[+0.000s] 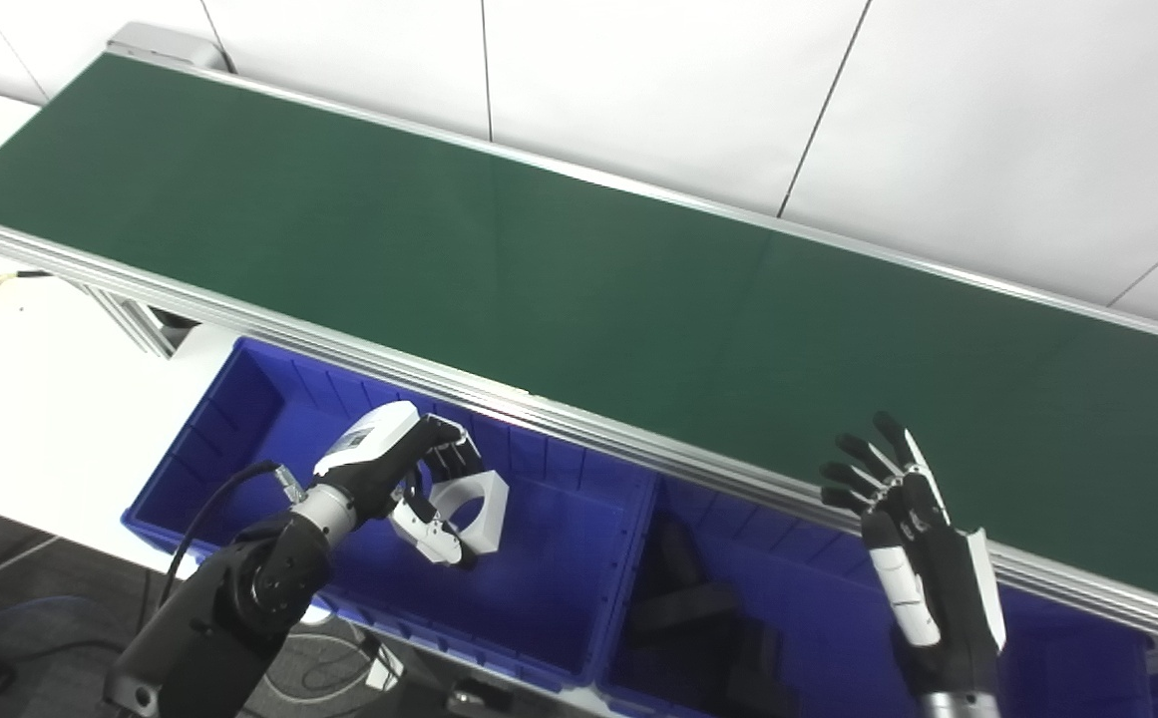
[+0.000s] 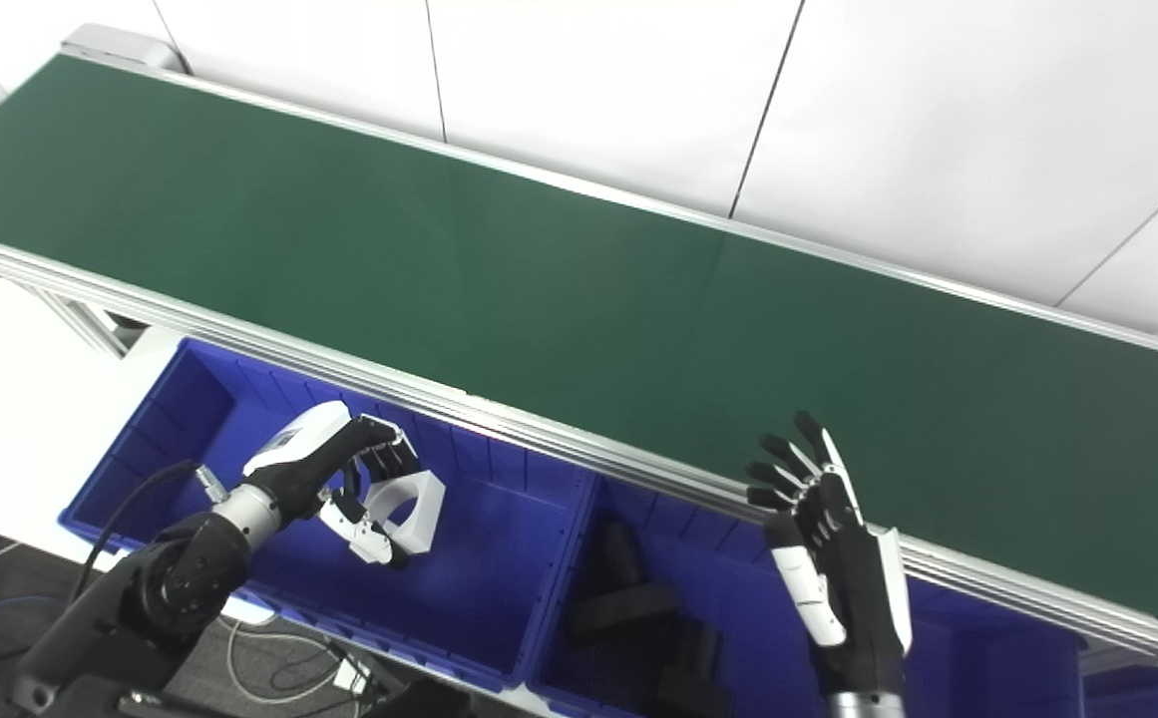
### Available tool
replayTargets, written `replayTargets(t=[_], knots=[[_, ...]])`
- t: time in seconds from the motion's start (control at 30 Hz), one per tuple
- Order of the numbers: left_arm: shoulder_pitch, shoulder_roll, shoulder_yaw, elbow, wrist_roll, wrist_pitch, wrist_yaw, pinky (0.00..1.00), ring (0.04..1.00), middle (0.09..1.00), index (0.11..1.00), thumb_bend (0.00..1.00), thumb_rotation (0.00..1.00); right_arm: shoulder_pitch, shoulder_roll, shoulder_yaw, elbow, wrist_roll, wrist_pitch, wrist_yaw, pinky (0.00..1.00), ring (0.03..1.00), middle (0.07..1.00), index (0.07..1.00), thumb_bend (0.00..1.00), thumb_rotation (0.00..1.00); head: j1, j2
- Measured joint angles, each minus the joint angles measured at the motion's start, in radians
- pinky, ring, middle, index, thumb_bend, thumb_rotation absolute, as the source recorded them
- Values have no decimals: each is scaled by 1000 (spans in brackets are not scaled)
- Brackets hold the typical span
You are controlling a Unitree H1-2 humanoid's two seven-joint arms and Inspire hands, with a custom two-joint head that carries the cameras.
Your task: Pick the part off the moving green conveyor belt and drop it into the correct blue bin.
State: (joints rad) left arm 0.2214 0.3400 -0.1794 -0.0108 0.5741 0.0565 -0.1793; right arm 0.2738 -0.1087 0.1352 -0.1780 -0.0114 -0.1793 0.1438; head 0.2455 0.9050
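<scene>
Left robot hand (image 1: 409,479) clamped on white part (image 1: 474,504) over blue bin (image 1: 559,558); right robot hand (image 2: 833,558) splayed, empty.

Both hands — left hand (image 1: 409,479), right hand (image 1: 923,558) — are black-fingered with white shells; a black cable (image 1: 209,509) loops off the left wrist.

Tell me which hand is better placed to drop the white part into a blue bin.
Left. The left hand already holds the white ring-shaped part over the left blue plastic bin; the right hand is open, empty.
</scene>
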Motion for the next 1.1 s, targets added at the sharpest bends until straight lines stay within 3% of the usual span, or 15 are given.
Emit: replayTargets(t=[0.37, 0.43, 0.47, 0.53, 0.57, 0.73, 0.97, 1.03, 1.1], knots=[[1, 9, -12, -7, 35, 1, 0, 410, 474, 482, 496, 522, 0, 0, 0, 0, 0, 2, 3, 0, 702, 774, 843, 950, 651, 785, 2, -2], [1, 11, -13, -18, 35, 1, 0, 511, 565, 492, 498, 522, 0, 0, 0, 0, 0, 2, 4, 0, 699, 772, 843, 950, 649, 785, 0, -3], [1, 12, -13, -27, 36, 1, 0, 568, 623, 600, 498, 521, 29, 0, 0, 0, 0, 2, 4, 0, 699, 773, 844, 950, 646, 786, -2, -5], [0, 19, -17, -42, 41, 7, -5, 658, 721, 719, 694, 742, 7, 0, 0, 0, 0, 2, 4, 0, 703, 776, 845, 951, 643, 785, -2, -5], [0, 23, -19, -47, 46, 16, -12, 704, 788, 794, 773, 782, 23, 0, 0, 0, 0, 2, 4, 0, 702, 776, 844, 951, 638, 781, -3, -8], [-1, 33, -29, -78, 79, 113, -71, 815, 946, 972, 967, 875, 122, 0, 1, 0, 0, 2, 4, 0, 701, 774, 843, 952, 643, 779, -6, -9], [1, 33, -36, -100, 108, 154, -82, 854, 1000, 1000, 1000, 954, 243, 3, 4, 0, 0, 2, 4, 0, 696, 772, 846, 954, 648, 774, -6, -12], [4, 32, -37, -102, 117, 154, -75, 857, 1000, 1000, 1000, 937, 255, 4, 4, 0, 0, 2, 4, 0, 695, 773, 846, 954, 649, 773, -9, -14], [8, 30, -36, -107, 116, 155, -73, 836, 987, 1000, 1000, 836, 386, 4, 4, 0, 0, 1, 4, 0, 694, 774, 847, 951, 655, 776, -15, -15]])
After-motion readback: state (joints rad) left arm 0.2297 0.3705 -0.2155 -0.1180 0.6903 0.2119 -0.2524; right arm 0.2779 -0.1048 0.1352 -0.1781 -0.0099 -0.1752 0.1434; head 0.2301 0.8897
